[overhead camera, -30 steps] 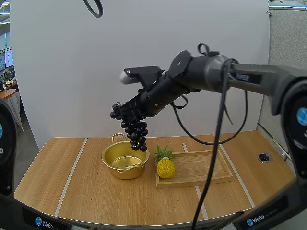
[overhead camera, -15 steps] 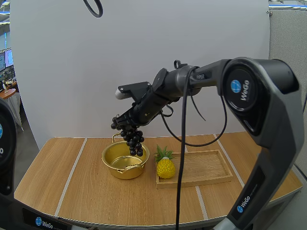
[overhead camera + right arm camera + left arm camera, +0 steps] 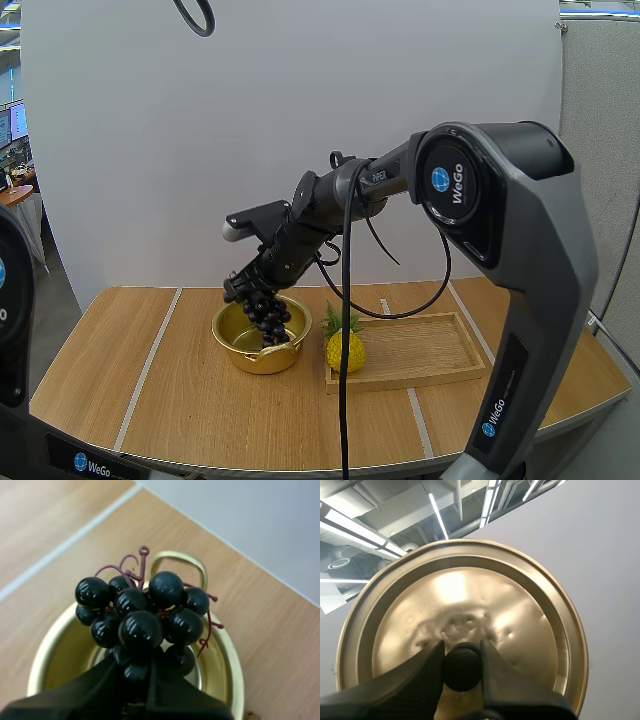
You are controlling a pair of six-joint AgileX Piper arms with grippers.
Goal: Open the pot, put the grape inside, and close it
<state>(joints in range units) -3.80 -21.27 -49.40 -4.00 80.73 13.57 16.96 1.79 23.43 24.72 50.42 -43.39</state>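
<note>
High view: right gripper [image 3: 246, 287] was clamped on a bunch of glossy round black grapes [image 3: 268, 315], which hung down into the open shiny gold metal pot [image 3: 226, 338] on the wooden table [image 3: 170, 400]. A yellow pineapple [image 3: 345, 351] stood just beside the pot, at the end of a shallow rectangular wooden tray [image 3: 430, 350].

Left wrist view: left gripper [image 3: 462, 655] pinched the round black knob [image 3: 462, 669] of the dimpled, ridged gold lid [image 3: 520, 610].

Right wrist view: wiry reddish stems showed among the berries, and the pot's looped handle behind them.
</note>
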